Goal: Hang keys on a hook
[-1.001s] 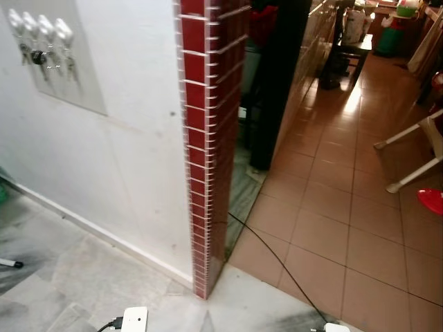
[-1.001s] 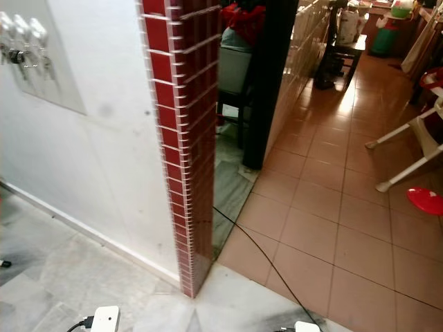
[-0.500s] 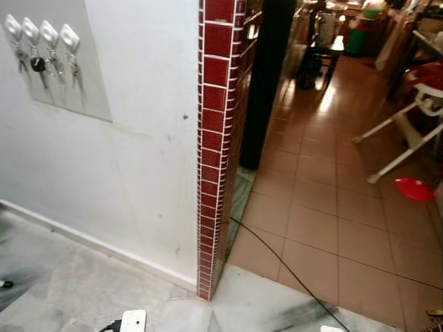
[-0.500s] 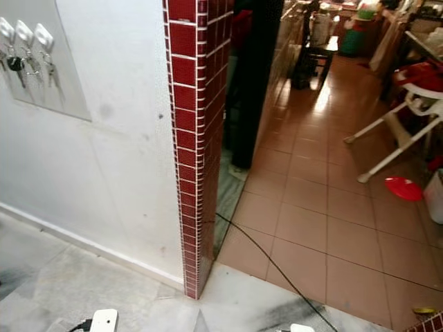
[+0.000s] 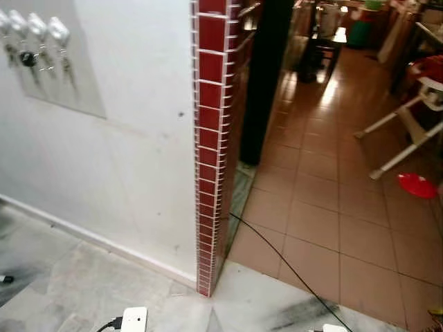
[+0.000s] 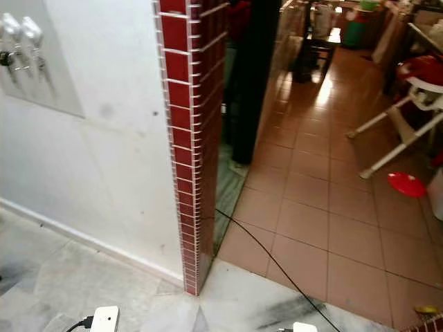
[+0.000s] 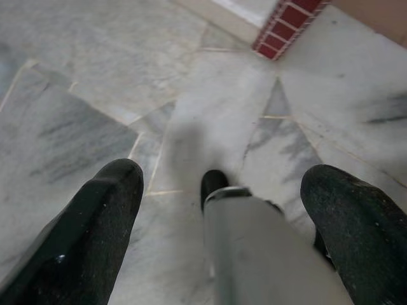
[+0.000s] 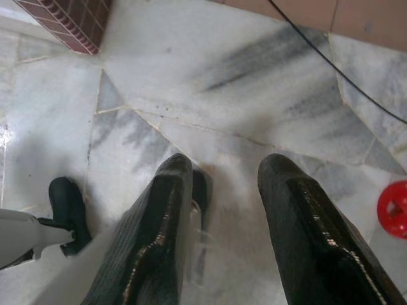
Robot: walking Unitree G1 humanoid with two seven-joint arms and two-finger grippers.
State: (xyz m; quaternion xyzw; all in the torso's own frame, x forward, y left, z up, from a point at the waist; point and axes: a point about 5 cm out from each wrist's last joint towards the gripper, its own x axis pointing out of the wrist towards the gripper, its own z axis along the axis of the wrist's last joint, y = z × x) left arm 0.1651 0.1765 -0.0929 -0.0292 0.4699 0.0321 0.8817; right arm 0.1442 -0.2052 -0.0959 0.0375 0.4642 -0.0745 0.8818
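Nearest, both arms hang low over the marble floor (image 5: 83, 277). The left gripper (image 7: 222, 210) has its two black fingers spread wide with nothing between them, one of the robot's own legs showing through the gap. The right gripper (image 8: 219, 216) is parted too, more narrowly, and I can see only floor between its fingers. So neither seems to be carrying keys, as far as these angles show.

A little further on, the red tiled pillar (image 5: 211, 152) stands straight ahead where the white wall (image 5: 131, 152) ends, and a black cable (image 5: 277, 252) trails across the terracotta floor (image 5: 332, 207) to its right. A small red disc (image 5: 417, 185) lies further out on that side, by the legs of a white high chair (image 5: 408, 124).

Up on the wall, far to the left, a grey panel (image 5: 52, 76) carries a row of white hooks (image 5: 58, 30), and bunches of keys (image 5: 28, 59) already dangle from them.

To my eye the robot is facing the pillar, not the hooks. The sensible thing would be to turn left and square up to the panel, staying off the cable. If a bunch is to be hung, the arm should rise only once the hooks sit well inside the head camera's sight.
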